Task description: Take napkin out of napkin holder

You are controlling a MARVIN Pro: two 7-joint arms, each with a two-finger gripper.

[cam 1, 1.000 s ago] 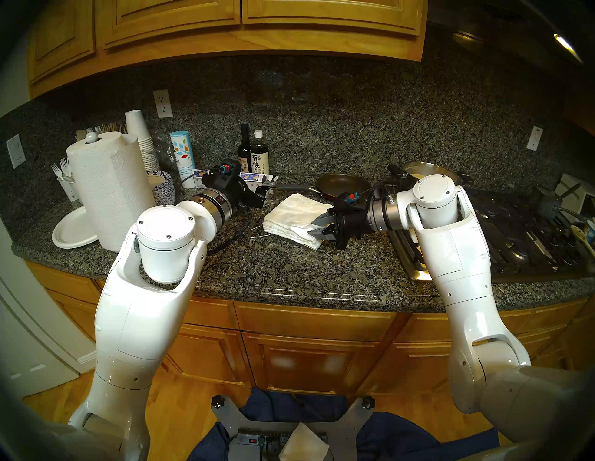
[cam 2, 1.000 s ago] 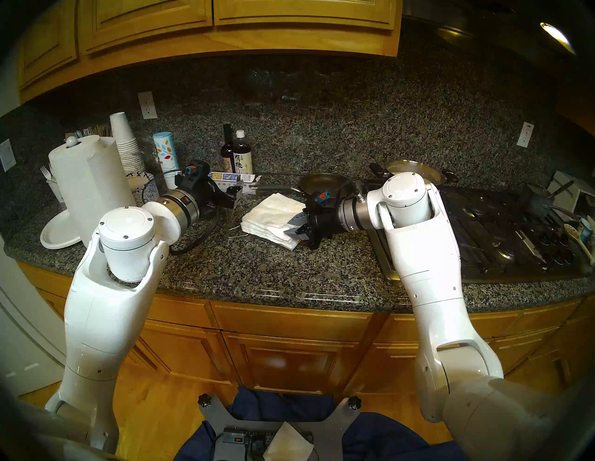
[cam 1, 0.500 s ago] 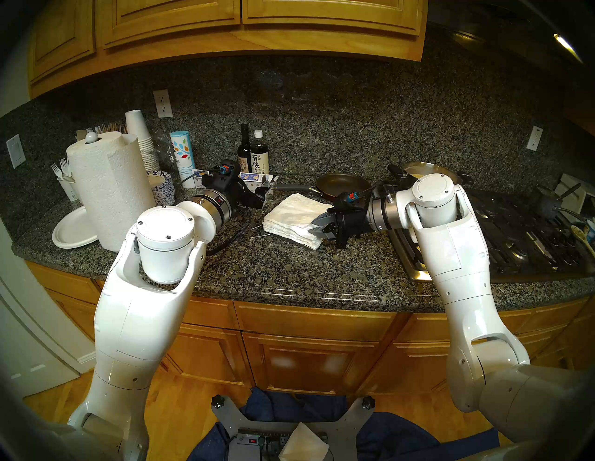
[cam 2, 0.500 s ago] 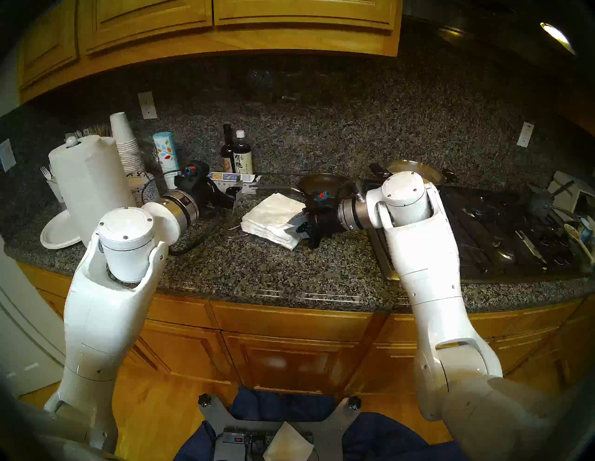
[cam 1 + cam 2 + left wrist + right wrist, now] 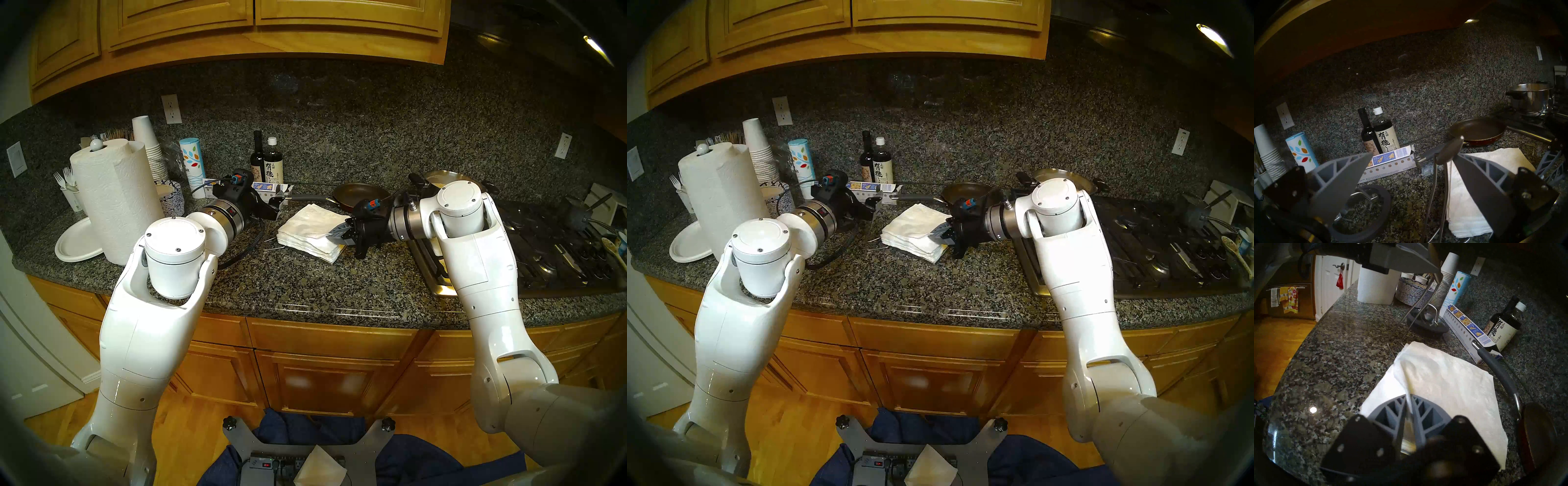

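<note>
The right gripper [image 5: 1409, 405] is seen low in the centre of the right wrist view, its two grey fingers [image 5: 1425, 410] drawn together on a pinched-up ridge of the top napkin [image 5: 1440, 378]. The napkin is being gripped near its right-hand edge, at the centre of the head views, on top of the white stack [image 5: 307, 237] in the napkin holder [image 5: 1440, 195]. The holder's thin wire frame is seen just left of the stack on the granite counter [image 5: 305, 285], and its slim arm is held raised, the leaf-shaped tip [image 5: 1451, 150] standing at the centre of the left wrist view. The left gripper [image 5: 1412, 162] is seen with its fingers well apart; whether the tip is touched by the right-hand finger cannot be told. A frying pan [image 5: 361, 195] lies just above the stack, its grey handle running toward the left. A paper towel roll [image 5: 117, 200] stands at the left of the frame.
</note>
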